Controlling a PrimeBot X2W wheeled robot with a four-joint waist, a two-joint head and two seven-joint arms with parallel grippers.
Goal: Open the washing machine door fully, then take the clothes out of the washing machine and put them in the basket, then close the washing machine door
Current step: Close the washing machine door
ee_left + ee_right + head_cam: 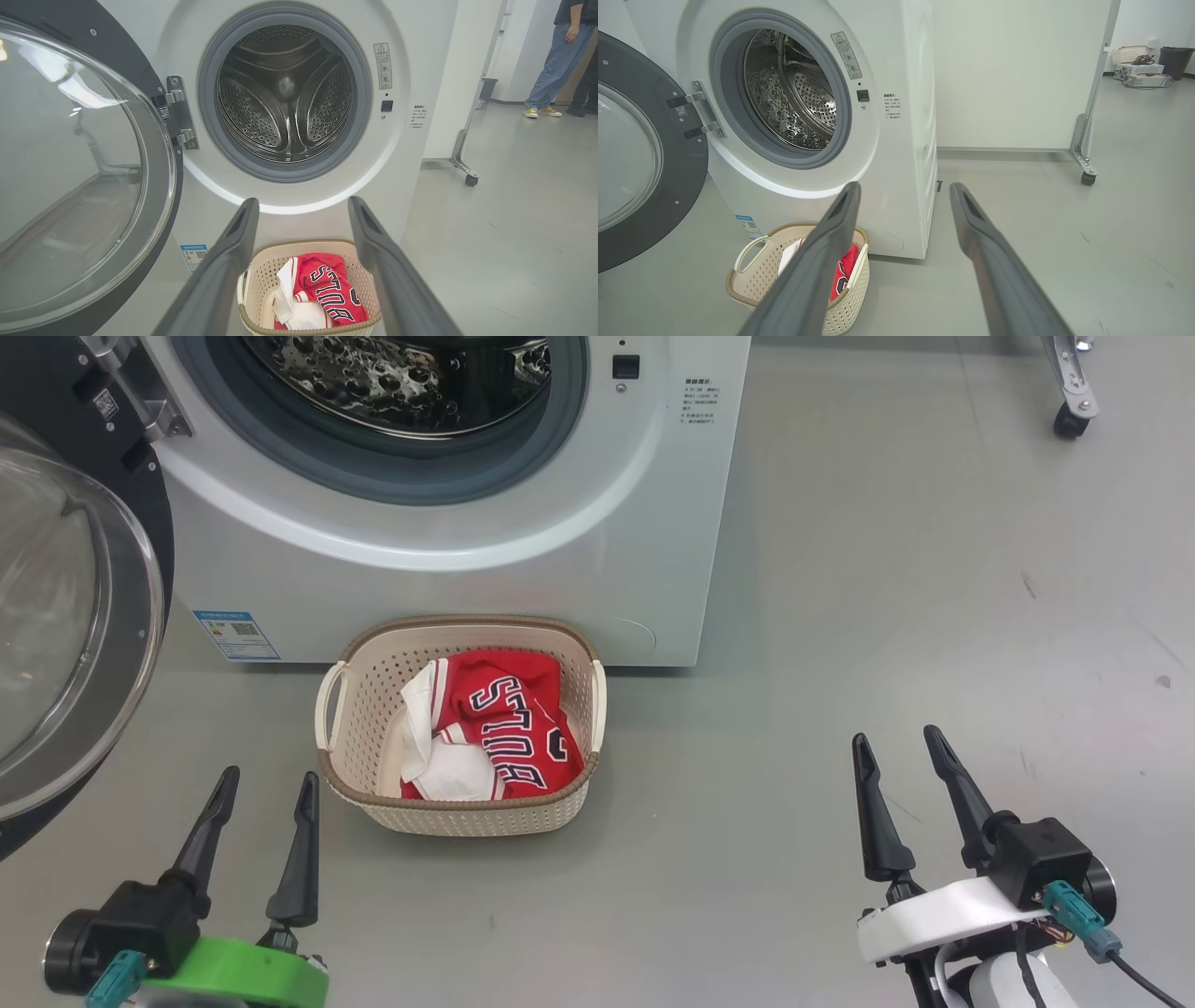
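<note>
Head view puts the clothes (504,728), a red jersey bundled with something white, down in the basket (467,817). It stands on the floor (840,616) tight against the foot of the washing machine (448,588), directly under its opening. Through the left wrist view the drum (285,93) looks bare to me, so I judge closing to be what remains. The washing machine door (56,616) hangs swung wide on its hinge (177,112), off to my left.

Several things could spoil that swing. The door's inner face is a bulging glass bowl. If I push on the glass, a smooth fingertip may skate off it, so the black rim seems the safer contact. The basket sits close below the door's path, and I cannot tell whether the rim's lower edge clears it. An arm sweeping low behind the door could also clip the near left corner of the basket and tip the clothes out. A push that is too timid may leave the door resting on the grey gasket (208,93) without latching.

Both arms are low and set back from the machine, fingers pointing forward at it. The left pincer (269,775) has its fingers spread with nothing between them, hovering above and well back from the basket, clear of the door's rim. The right pincer (896,735) is likewise spread and empty, well apart from the basket, over bare floor toward the machine's right side.
</note>
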